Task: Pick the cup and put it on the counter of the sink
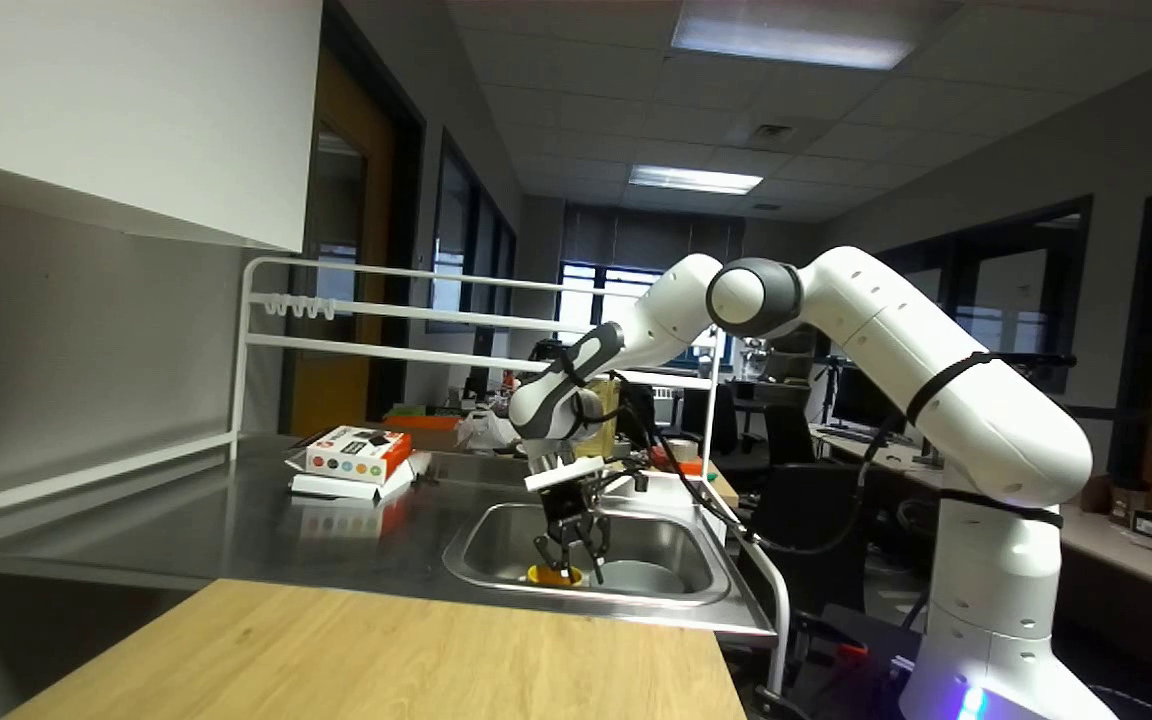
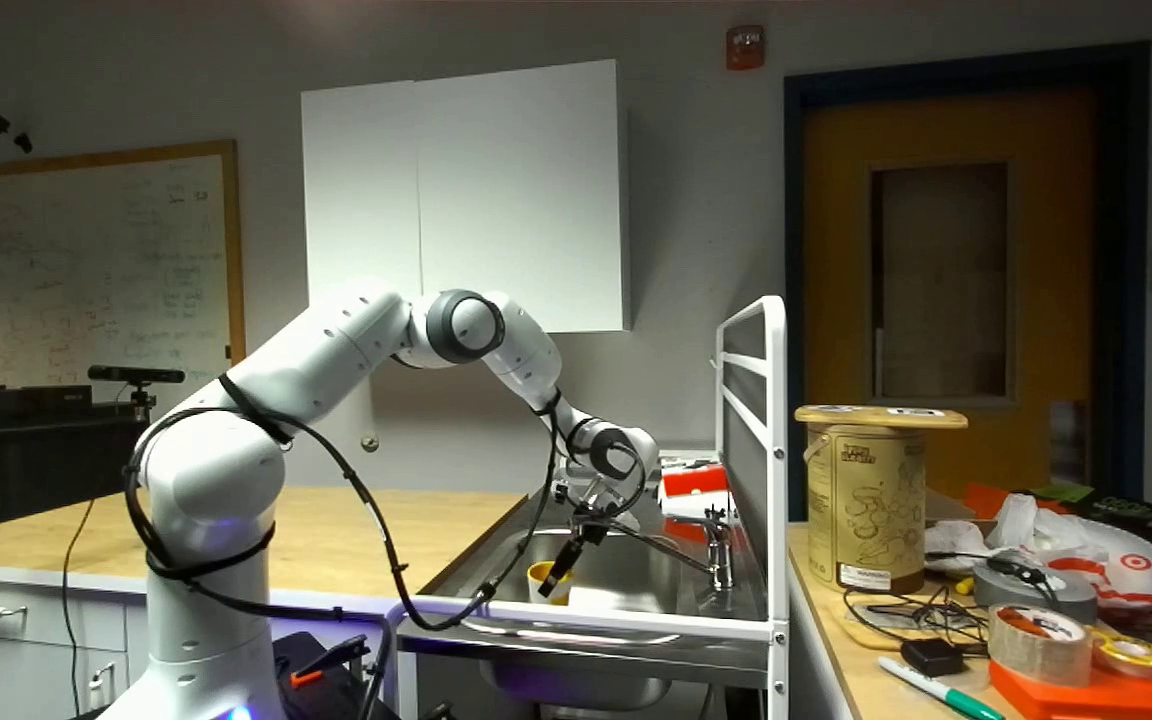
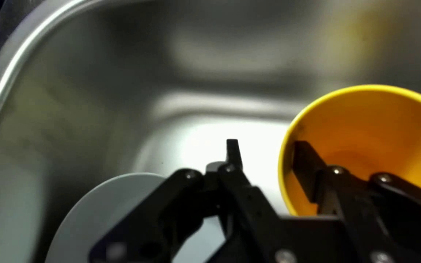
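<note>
1. Robot arm (image 1: 896,340), white, bent over item 2.
2. Sink (image 1: 671,540), metal, round-cornered.
3. Gripper (image 3: 269,157), black; fingers parted, one inside the mouth of item 4, one outside its wall.
4. Cup (image 3: 382,124), yellow inside, mouth upward, within the sink.

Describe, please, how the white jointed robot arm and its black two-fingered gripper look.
The smooth, rounded white arm has a dark grey elbow ring, black straps, a loose black cable and a glowing blue light at its base. The angular black gripper has slim linkages with silvery screw heads.
</note>
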`<state>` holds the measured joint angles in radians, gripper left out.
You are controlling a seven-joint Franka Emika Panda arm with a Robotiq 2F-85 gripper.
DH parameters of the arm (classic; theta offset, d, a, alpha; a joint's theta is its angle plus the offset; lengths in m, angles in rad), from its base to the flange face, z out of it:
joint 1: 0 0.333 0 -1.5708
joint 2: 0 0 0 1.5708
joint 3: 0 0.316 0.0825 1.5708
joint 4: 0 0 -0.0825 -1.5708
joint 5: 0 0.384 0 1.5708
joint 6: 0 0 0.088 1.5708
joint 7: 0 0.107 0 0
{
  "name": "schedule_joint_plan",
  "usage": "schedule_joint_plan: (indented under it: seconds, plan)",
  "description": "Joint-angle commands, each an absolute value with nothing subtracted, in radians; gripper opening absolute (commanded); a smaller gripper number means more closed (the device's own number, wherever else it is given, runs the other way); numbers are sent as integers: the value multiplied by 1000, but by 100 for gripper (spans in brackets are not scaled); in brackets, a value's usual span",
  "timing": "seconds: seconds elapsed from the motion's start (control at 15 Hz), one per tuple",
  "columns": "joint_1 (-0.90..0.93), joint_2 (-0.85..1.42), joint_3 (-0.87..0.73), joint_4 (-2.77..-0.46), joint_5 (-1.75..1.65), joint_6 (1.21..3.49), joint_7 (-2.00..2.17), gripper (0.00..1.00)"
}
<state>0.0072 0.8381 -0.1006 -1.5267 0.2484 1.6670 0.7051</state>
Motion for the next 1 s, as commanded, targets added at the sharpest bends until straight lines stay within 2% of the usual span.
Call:
schedule_joint_plan:
  seconds: [0.0, 0.2, 0.27, 0.93]
  plan:
    - [1, 853, -104, -1489, 259, 1630, 737, 12]
    - [1, 851, -104, -1488, 261, 1630, 743, 3]
    - [0, 850, -103, -1482, 263, 1628, 743, 8]
    - [88, 787, -82, -1412, 184, 1521, 709, 6]
